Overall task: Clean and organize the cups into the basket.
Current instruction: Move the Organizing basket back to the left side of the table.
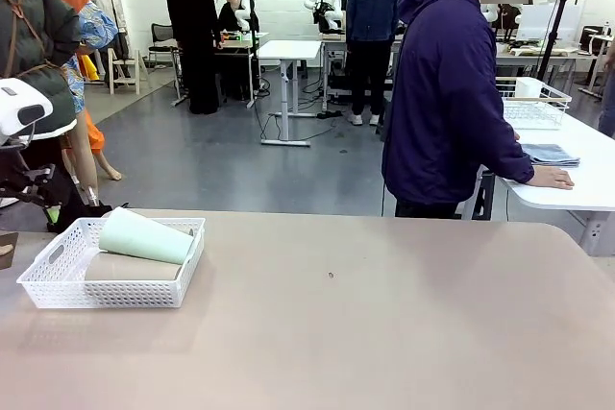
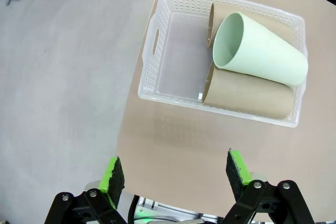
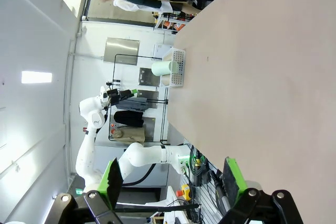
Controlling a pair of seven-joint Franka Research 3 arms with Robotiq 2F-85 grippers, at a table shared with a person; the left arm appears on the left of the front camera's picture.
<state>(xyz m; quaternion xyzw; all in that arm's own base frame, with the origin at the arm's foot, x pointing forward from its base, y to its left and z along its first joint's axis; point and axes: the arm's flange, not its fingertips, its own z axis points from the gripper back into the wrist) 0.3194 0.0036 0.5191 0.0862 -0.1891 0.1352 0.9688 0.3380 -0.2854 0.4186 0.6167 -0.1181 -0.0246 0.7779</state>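
The white lattice basket stands at the table's left edge. In it lies the mint green cup on its side, resting on a tan cup. From above, the basket holds the mint cup across two tan cups, one in front and one behind, all lying down. My left gripper hangs open and empty above the table edge, short of the basket. My right gripper is open and empty, well off the table, with the basket far away.
A person in a dark purple jacket stands at the far right, turned away, hand on a neighbouring white table with a wire basket and a folded cloth. The tan tabletop stretches wide to the basket's right.
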